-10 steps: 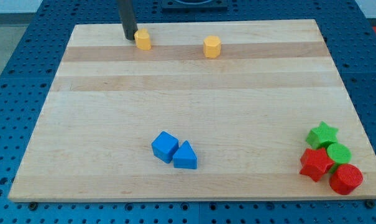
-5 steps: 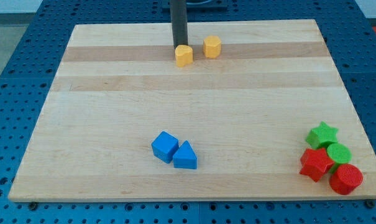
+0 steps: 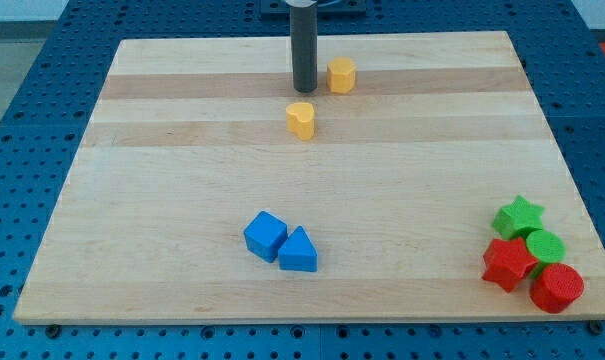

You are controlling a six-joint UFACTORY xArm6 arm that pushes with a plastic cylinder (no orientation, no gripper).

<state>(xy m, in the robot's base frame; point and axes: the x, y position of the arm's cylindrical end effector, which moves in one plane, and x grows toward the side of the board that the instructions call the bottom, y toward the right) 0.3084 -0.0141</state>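
Two yellow blocks sit near the rod's tip (image 3: pixel 304 89): the yellow hexagonal block (image 3: pixel 341 75) just to its right, the yellow heart-shaped block (image 3: pixel 301 119) a little below, apart from it. No jaws exist; the rod touches neither block on the wooden surface (image 3: pixel 162 180).

So what's sitting around me: a pale wooden worktop (image 3: pixel 182 180) with lighter and darker plank stripes running across it, sitting on a blue perforated base (image 3: pixel 27 110) full of little holes that shows on the view's left, right and bottom edges. A strip of light floor (image 3: pixel 12 20) peeks in at the top left.
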